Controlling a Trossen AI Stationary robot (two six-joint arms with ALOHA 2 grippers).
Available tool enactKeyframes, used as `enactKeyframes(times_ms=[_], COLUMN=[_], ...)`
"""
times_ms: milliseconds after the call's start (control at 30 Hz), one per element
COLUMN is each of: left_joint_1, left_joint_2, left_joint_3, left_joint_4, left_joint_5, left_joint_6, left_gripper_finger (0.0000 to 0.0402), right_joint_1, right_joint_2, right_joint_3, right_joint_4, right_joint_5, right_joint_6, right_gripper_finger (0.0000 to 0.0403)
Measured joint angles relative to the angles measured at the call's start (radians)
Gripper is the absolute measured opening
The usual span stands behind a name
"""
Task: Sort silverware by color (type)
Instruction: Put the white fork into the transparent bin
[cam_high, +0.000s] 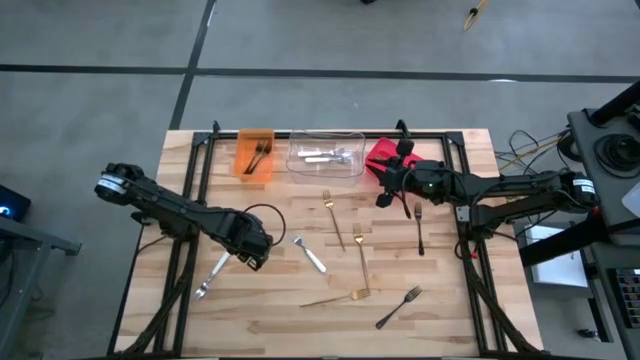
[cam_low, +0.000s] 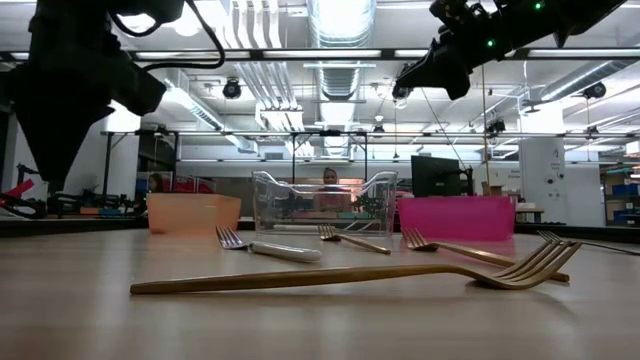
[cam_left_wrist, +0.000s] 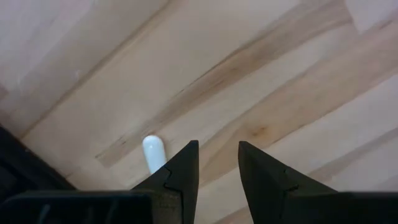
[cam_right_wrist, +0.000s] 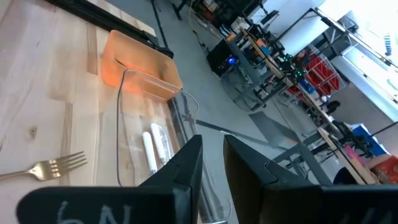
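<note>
Loose silverware lies flat on the wooden table (cam_high: 270, 320). A white-handled fork (cam_high: 212, 277) lies near the left; its rounded handle end (cam_left_wrist: 153, 151) shows just beside my left gripper (cam_left_wrist: 217, 144), which points down above it, open, with bare wood between its fingers. Another white-handled fork (cam_high: 310, 254), three gold forks (cam_high: 333, 218) (cam_high: 360, 258) (cam_low: 340, 275) and two dark forks (cam_high: 419, 228) (cam_high: 398, 307) are spread over the middle and right. My right gripper (cam_high: 383, 197) hangs high, nearly level, by the red bin (cam_high: 385, 158), narrowly open and holding nothing (cam_right_wrist: 212, 138).
Three bins stand along the far edge: an orange bin (cam_high: 254, 153) with dark forks in it, a clear bin (cam_high: 326, 153) with silver pieces, and the red bin. A black frame (cam_high: 200, 170) runs along the table's sides. A person shows far behind the table (cam_low: 328, 180).
</note>
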Motion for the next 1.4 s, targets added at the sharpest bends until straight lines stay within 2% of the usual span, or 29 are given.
enactKeyframes(times_ms=[367, 500, 733, 1200, 1400], left_joint_1=[0.001, 0.002, 0.008, 0.008, 0.008], left_joint_2=[0.0, 0.0, -0.001, 0.001, 0.002], left_joint_3=[0.0, 0.0, 0.0, -0.001, -0.001], left_joint_4=[0.01, 0.009, 0.009, 0.016, 0.132], left_joint_5=[-0.04, -0.08, -0.131, -0.19, -0.214], left_joint_6=[-0.098, -0.082, -0.078, -0.043, 0.005], left_gripper_finger=[0.0094, 0.0094, 0.0094, 0.0094, 0.0094], right_joint_1=[0.0, 0.0, 0.0, 0.0, 0.0], right_joint_2=[-0.001, -0.001, 0.0, 0.001, 0.001], right_joint_3=[0.0, 0.0, 0.0, 0.0, -0.001], right_joint_4=[0.002, 0.031, 0.052, 0.051, 0.05], right_joint_5=[-0.003, -0.01, -0.107, -0.107, -0.107], right_joint_6=[-0.007, -0.001, 0.018, 0.026, 0.025], right_gripper_finger=[0.0056, 0.0056, 0.0056, 0.0056, 0.0056])
